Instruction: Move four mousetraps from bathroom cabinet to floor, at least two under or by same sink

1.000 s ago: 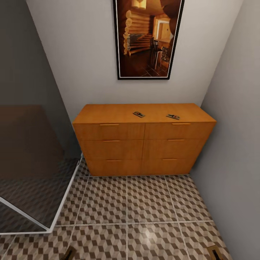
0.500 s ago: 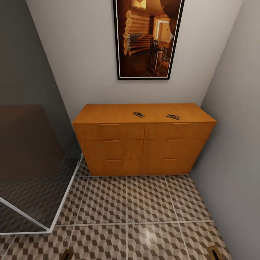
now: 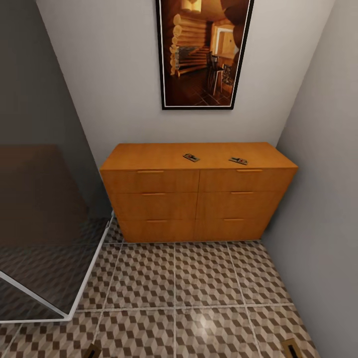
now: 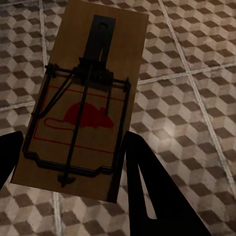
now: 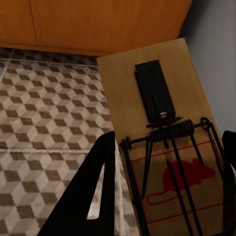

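Two mousetraps [image 3: 191,157] [image 3: 238,160] lie on the flat top of the orange-brown cabinet [image 3: 199,199] against the far wall. My left gripper [image 4: 73,162] is shut on a third mousetrap [image 4: 83,103], a tan board with a red mouse mark, held above the cube-patterned bathroom floor [image 4: 196,98]. My right gripper [image 5: 167,196] is shut on another mousetrap [image 5: 157,113], near the cabinet's base and the grey wall. The tips of both held traps peek in at the head view's lower edge [image 3: 92,350] [image 3: 292,348].
A glass shower screen with a white frame [image 3: 74,298] stands on the left. A grey wall [image 3: 323,199] closes the right side. A framed picture [image 3: 204,52] hangs above the cabinet. Tiled floor [image 3: 189,288] stretches between me and the cabinet.
The right held trap has shifted slightly toward the left of the head view; the left one has barely moved. The two traps on the cabinet have not moved.
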{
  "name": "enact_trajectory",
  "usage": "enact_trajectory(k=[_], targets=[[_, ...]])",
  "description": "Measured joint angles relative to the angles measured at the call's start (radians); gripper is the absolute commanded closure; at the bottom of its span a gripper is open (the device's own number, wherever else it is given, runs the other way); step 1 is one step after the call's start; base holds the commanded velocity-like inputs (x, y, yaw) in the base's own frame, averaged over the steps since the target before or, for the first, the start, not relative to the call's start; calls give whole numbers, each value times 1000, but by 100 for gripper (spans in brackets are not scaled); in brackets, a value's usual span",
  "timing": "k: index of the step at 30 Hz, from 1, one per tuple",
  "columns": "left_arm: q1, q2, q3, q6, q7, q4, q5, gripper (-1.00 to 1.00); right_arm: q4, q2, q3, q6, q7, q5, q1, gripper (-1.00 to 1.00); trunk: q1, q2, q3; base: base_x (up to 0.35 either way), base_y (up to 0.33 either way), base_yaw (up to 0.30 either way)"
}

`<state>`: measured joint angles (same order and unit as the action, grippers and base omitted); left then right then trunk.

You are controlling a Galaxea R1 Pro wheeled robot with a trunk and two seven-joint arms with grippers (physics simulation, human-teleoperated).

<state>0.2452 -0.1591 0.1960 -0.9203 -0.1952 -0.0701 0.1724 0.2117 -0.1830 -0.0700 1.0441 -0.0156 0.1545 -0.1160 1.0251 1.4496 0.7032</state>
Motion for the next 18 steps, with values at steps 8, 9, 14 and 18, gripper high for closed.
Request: enact_trajectory(k=[8, 9, 14, 18], targets=[[0, 0, 0, 0, 0, 0, 0, 100, -2, 15, 2, 0, 3, 0, 0, 100, 0, 0, 0, 0, 0, 0], [0, 0, 0, 0, 0, 0, 0, 100, -3, 15, 2, 0, 3, 0, 0, 100, 0, 0, 0, 0, 0, 0], [0, 0, 0, 0, 0, 0, 0, 100, -3, 19, 1, 0, 4, 0, 0, 100, 0, 0, -1, 0, 0, 0], [0, 0, 0, 0, 0, 0, 0, 100, -4, 44, 1, 0, 5, -1, 0, 100, 0, 0, -6, 0, 0, 0]])
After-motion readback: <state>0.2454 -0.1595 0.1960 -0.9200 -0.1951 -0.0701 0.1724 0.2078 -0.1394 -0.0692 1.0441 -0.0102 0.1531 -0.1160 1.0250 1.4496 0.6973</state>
